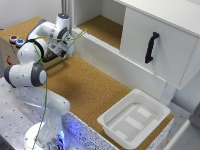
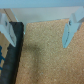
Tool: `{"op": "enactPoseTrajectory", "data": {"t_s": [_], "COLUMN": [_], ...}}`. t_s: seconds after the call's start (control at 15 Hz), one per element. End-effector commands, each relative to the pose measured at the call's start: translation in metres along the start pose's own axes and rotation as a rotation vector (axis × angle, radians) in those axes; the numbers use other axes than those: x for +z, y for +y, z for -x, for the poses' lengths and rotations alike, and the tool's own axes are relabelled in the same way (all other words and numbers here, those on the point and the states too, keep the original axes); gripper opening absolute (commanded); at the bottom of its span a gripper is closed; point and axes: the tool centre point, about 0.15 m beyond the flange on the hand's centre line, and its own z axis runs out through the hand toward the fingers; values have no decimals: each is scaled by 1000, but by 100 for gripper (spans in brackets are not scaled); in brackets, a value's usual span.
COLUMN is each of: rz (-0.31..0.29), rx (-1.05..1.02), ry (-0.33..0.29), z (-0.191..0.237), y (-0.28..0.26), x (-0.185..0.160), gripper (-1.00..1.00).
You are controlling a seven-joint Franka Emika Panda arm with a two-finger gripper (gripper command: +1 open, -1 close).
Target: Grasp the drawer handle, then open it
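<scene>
The drawer [image 1: 116, 64] is the wooden one in the box at the exterior view's left. I cannot make out a separate handle on it. My gripper [image 1: 61, 50] hangs over the cork counter just off the drawer on the exterior view's left, apart from it. In the wrist view my gripper [image 2: 38, 40] is open and empty, with pale fingers [image 2: 73, 29] spread wide over cork. A dark strip [image 2: 11, 60] lies beside one finger.
A tall white door panel with a black handle [image 1: 151, 47] stands at the exterior view's right. A white plastic tray [image 1: 132, 119] sits on the cork counter [image 1: 87, 87] near its front. Small round objects [image 1: 16, 40] sit on a box at far left.
</scene>
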Motion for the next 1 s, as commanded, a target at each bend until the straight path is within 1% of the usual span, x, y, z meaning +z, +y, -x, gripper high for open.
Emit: {"op": "enactPoseTrajectory", "data": {"t_s": [0.0,0.07,0.4,0.6,0.93], "rz": [-7,-27,-76,-93,-107], "rx": [-46,-81,-158,-185,-203], "ry": [-57,-87,-117,-120,-141], "z": [-20,-29,-45,-50,-54], "y": [-1,-4,-21,-34,-51], "x": [27,41,67,73,83], "gripper": [100,100,100,100,100]}}
